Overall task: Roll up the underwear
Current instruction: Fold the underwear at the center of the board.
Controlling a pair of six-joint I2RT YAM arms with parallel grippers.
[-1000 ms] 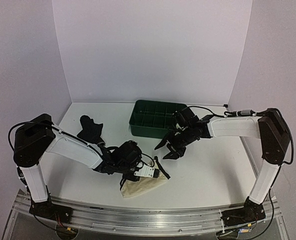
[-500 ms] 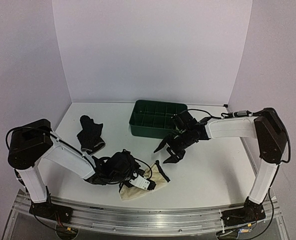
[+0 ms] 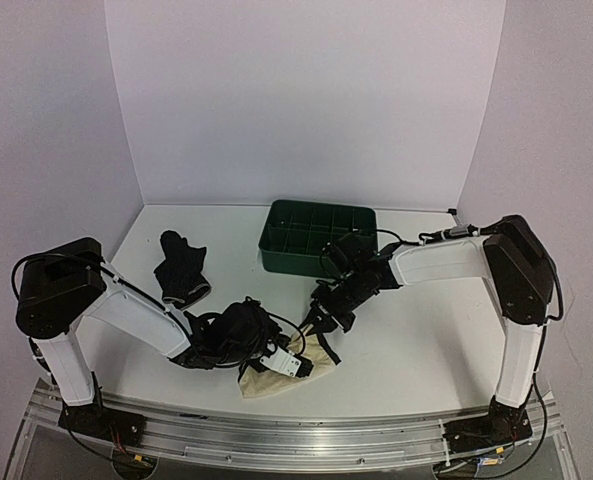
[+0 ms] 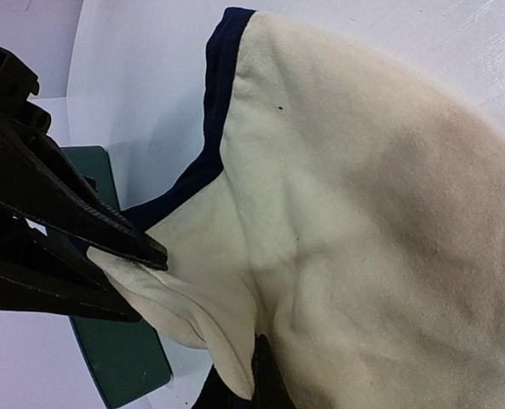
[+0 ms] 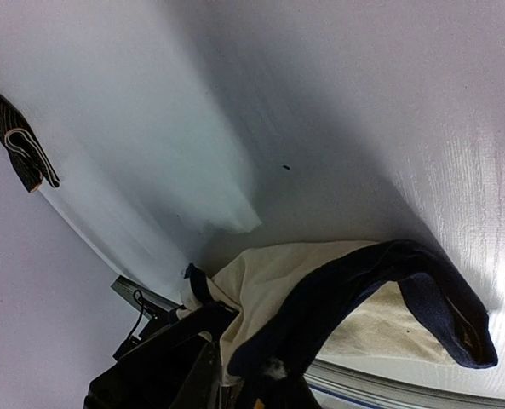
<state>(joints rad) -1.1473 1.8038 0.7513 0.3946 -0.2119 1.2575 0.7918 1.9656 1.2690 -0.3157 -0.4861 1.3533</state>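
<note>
Underwear item, cream garment (image 3: 264,383) with black edging (image 5: 363,281): lies crumpled near the front edge of the bench (image 3: 426,340), left of centre. Its long axis runs near-left to far-right, and the edged end points far-right toward the green tray (image 3: 296,262).
Left gripper (image 3: 294,366): low over the cloth, jaws clamped on a fold of the cream garment.
Right gripper (image 3: 316,323): tips at the edged end, right by the edging; cannot tell whether its jaws pinch it.
Second item, black garment (image 3: 181,268): on the bench left of the tray, well apart from the cream one, long axis running far to near.
</note>
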